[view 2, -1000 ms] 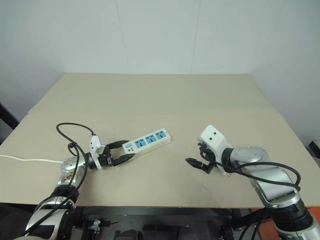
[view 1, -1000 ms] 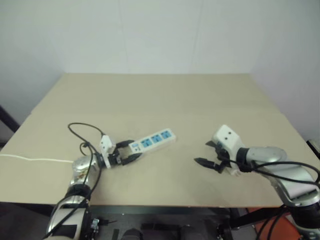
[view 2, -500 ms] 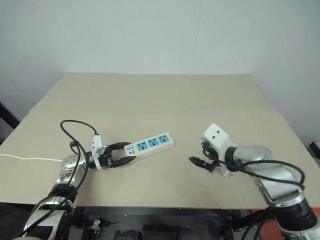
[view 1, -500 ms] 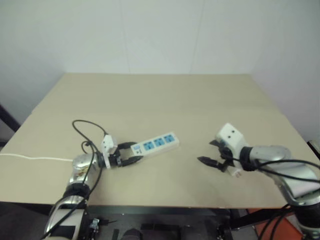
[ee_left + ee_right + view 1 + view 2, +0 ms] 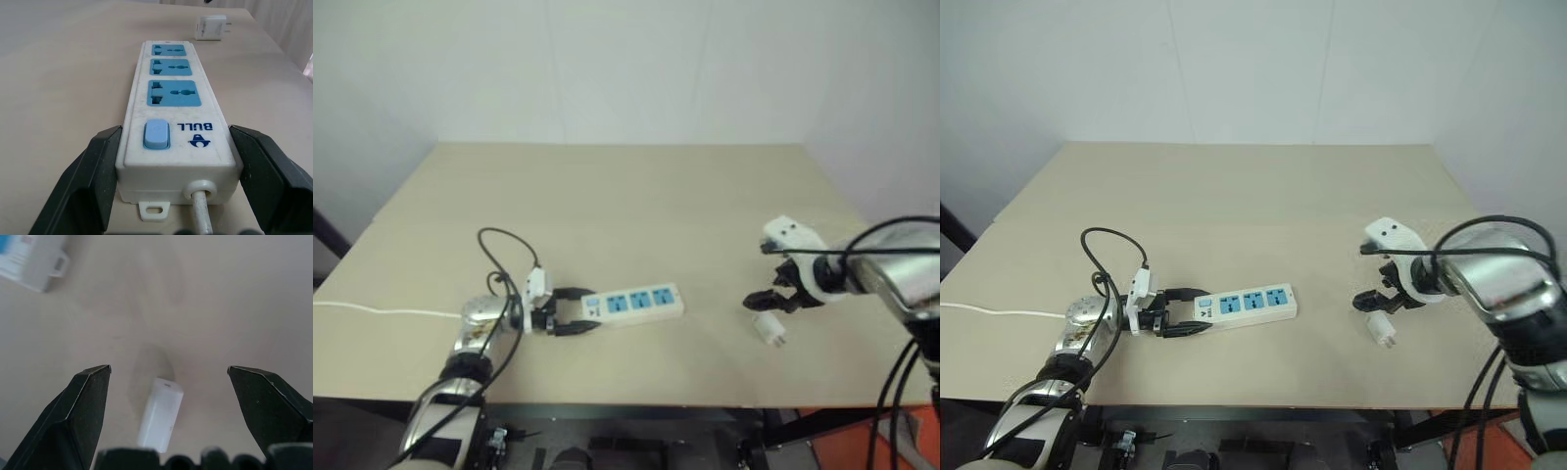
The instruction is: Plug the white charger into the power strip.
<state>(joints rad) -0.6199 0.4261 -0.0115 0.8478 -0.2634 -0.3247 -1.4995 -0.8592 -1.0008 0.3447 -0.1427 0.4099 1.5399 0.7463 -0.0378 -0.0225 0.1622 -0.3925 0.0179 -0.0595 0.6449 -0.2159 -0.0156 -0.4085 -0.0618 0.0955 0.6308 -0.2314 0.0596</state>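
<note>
One power strip [image 5: 1246, 304] at lower centre of the head view, with three blue socket faces [image 5: 168, 72] and one blue switch [image 5: 156, 134]. One white charger [image 5: 1382, 329] at lower right. One table [image 5: 1253, 196].

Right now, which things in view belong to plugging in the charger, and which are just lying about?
Job:
white charger, lying on the table
power strip, its cord end between the left hand's fingers
right hand, open above the charger

Lying about:
table
</note>
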